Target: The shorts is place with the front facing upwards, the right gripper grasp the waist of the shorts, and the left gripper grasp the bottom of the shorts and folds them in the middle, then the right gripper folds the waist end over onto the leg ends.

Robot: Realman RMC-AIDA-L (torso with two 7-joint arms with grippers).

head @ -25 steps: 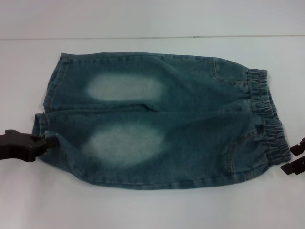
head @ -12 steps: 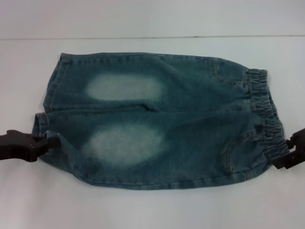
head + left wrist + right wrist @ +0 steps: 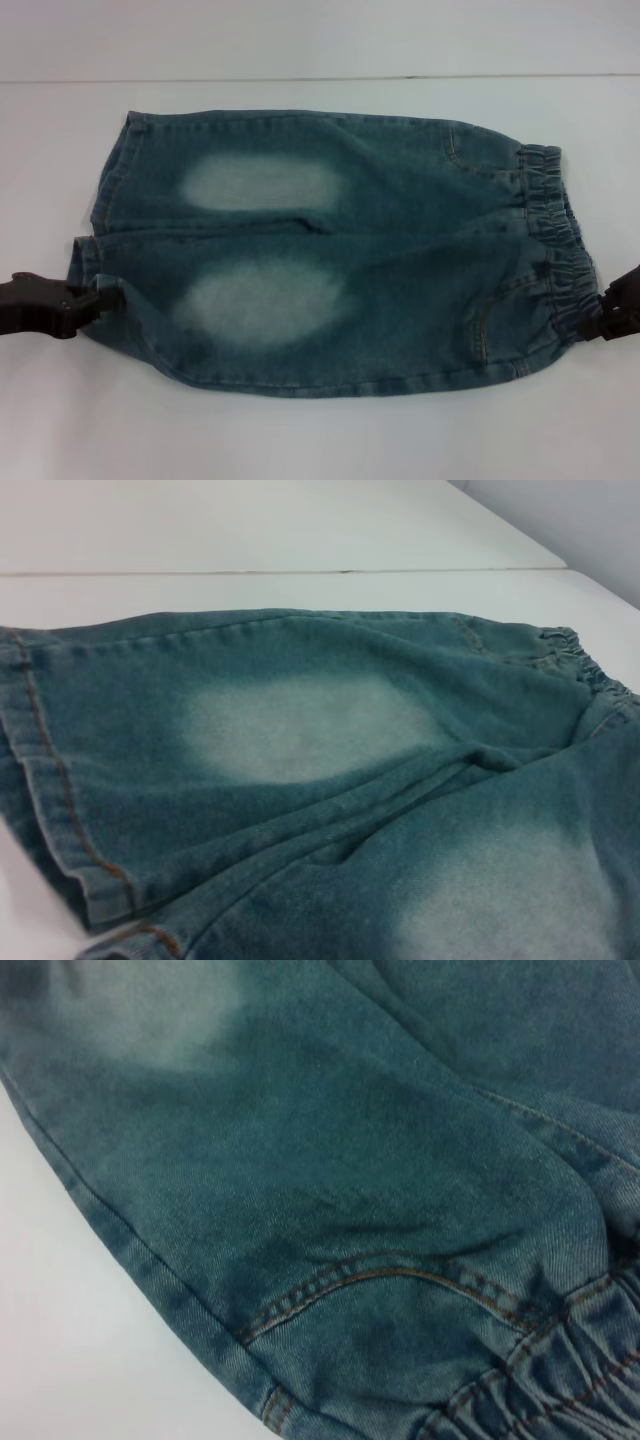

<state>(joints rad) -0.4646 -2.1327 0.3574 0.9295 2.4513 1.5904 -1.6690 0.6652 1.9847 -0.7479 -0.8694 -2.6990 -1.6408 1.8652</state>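
Blue-green denim shorts (image 3: 330,250) with pale faded oval patches lie flat and front-up on the white worktop (image 3: 300,430), nearer leg toward the robot, leg hems on its left and gathered elastic waistband (image 3: 555,240) on its right. At the nearer leg's hem the black left end effector (image 3: 97,298) touches the denim, and at the nearer end of the waistband the black right end effector (image 3: 598,318) meets the elastic; the left is clenched on the cloth, but whether the right is clenched on it cannot be told. Farther back lies the other leg, flat and parallel, beyond it bare worktop
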